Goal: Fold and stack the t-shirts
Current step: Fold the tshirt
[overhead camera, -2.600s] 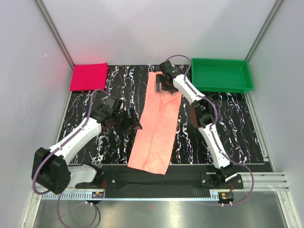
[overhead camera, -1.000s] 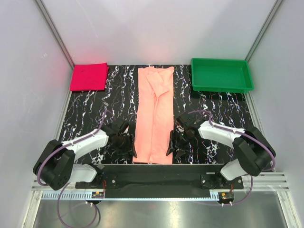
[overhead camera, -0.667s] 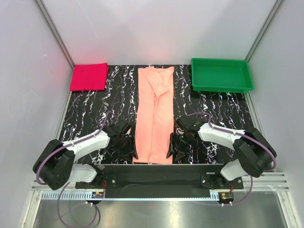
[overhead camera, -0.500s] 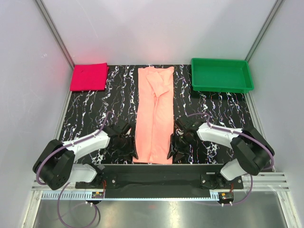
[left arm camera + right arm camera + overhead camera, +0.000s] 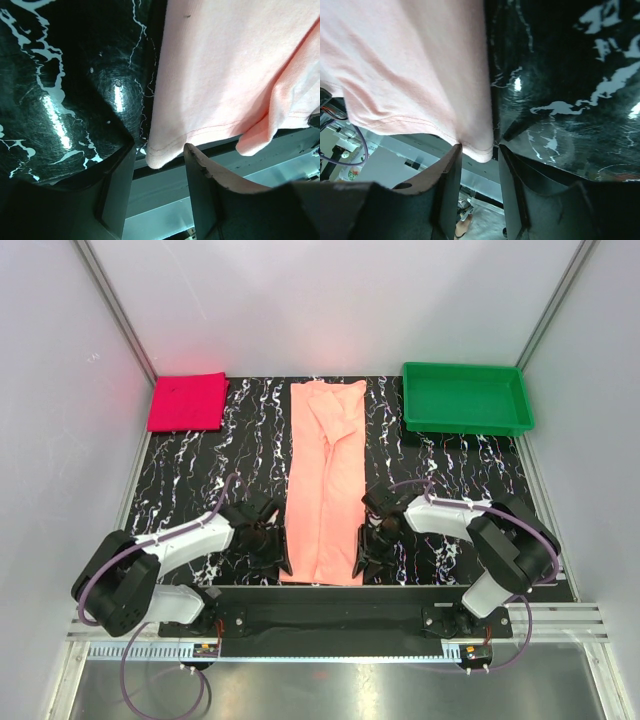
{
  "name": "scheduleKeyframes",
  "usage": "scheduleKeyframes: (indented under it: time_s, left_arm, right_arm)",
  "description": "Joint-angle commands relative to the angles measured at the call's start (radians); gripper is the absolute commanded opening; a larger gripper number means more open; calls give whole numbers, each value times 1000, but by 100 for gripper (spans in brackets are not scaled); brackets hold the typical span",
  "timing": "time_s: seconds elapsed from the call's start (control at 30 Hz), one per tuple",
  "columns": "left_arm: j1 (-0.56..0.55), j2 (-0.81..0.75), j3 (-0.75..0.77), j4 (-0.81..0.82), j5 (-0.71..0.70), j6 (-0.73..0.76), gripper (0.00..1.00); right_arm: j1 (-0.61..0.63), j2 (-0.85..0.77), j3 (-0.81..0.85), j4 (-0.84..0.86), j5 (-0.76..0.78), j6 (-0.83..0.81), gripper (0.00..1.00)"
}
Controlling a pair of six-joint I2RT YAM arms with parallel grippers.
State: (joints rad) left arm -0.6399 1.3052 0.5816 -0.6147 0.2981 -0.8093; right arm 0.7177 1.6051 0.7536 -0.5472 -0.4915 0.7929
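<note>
Top: found pink shirt (image 5: 325, 490) spread lengthwise mid-worktop (image 5: 250, 460), red shirt (image 5: 187, 402) folded far-left.
Left wrist: found left gripper (image 5: 160, 147) open, astride pink shirt's near-left corner.
Right wrist: found right gripper (image 5: 480, 147) open, astride near-right corner.

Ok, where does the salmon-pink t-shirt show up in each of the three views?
Top external: salmon-pink t-shirt, a long strip down the middle, far edge to near edge.
Left wrist: fills the upper right, hem corner at low centre.
Right wrist: fills the upper left, hem corner at low centre.
Shared landmark: the black white-veined tabletop beside it in every view.
</note>
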Motion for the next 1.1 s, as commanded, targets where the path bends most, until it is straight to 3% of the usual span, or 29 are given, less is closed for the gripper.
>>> scheduleKeyframes:
  time_s: [0.0,0.47,0.57,0.6,0.63,0.7,0.73,0.77,1.07]
  left_arm:
    - [-15,32,-6,27,-68,9,50]
    - [-86,95,63,-28,-122,-7,45]
    - [-86,94,66,-49,-149,-8,31]
    - [-86,91,64,-49,-155,-11,31]
    - [-86,86,61,-56,-163,-11,23]
    - [-86,82,55,-56,-169,-14,13]
    - [-86,80,46,-56,-171,-17,1]
    - [-86,80,40,-50,-166,-22,0]
    - [-86,68,-23,-22,-146,-45,0]
  right_arm:
    - [17,4,53,-10,-22,-11,42]
    - [32,44,70,-46,-15,-27,39]
    - [32,39,69,-66,4,-38,33]
    - [32,35,66,-68,4,-41,31]
    - [32,21,55,-69,13,-44,28]
    - [32,7,44,-74,34,-49,14]
    - [32,0,30,-71,36,-55,9]
    - [32,-5,23,-65,36,-57,0]
    - [32,-36,-54,10,27,-78,0]
